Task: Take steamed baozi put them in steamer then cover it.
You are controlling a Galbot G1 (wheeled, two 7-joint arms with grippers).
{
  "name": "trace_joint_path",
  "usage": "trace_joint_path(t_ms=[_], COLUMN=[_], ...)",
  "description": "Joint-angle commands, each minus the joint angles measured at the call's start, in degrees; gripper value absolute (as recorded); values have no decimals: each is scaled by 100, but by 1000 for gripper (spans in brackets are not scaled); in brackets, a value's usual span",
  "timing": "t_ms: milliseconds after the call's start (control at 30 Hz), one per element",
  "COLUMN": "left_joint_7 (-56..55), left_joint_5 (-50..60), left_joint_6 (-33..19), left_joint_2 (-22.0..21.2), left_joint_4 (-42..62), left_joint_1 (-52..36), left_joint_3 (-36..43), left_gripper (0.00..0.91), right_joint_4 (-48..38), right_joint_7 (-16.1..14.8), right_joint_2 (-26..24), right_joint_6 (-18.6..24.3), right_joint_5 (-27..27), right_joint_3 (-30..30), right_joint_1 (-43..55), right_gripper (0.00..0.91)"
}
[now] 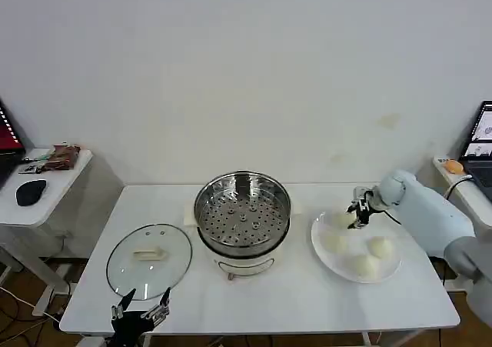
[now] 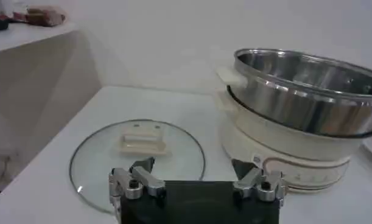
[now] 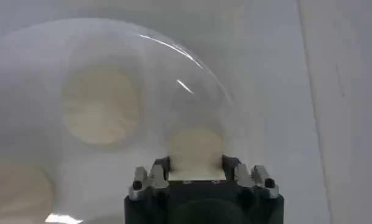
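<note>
The right pincer (image 1: 358,213) closes on a small cream-white steamed bun (image 3: 195,150) on the flat white plate (image 1: 393,268); three more buns (image 1: 380,247) lie there. The left pincer (image 1: 141,308) hangs open at the white bench (image 1: 307,301) edge, near the clear glass lid (image 1: 149,258). The shiny steel steamer pot (image 1: 242,208) holds only its perforated tray.

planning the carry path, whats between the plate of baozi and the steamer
Bare white table. In the head view nothing stands between the plate and the steamer. The right gripper is at the plate's far side, around a baozi.
</note>
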Motion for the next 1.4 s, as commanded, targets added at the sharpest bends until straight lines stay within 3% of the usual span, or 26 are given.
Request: trace_joint_path(t_ms=[33, 233, 533, 900, 1133, 1400], left_joint_7=[-1, 16, 38, 69, 64, 59], left_joint_5=[7, 87, 126, 123, 108, 101], left_joint_6=[0, -6, -24, -51, -49, -33], left_joint_2=[-8, -50, -88, -81, -33, -52], left_joint_4=[-12, -69, -109, -95, -125, -158], left_joint_1=[23, 67, 89, 112, 100, 45], left_joint_3=[-2, 18, 49, 44, 31, 39], left_gripper=[907, 907, 907, 907, 907, 907], right_joint_4=[1083, 1918, 2403, 2647, 2584, 2319], right_joint_7=[13, 43, 75, 134, 132, 213], right_joint_2=[-619, -1016, -1017, -572, -237, 354], right_joint_6=[-18, 63, 403, 1050, 1817, 2514], right_joint_5=[317, 807, 1272, 1530, 1618, 1289], right_joint_3=[-315, -944, -1700, -2332, -2733, -2998], right_joint_1=[282, 1018, 1918, 2821, 3279, 3491], right_gripper=[584, 584, 584, 584, 584, 584])
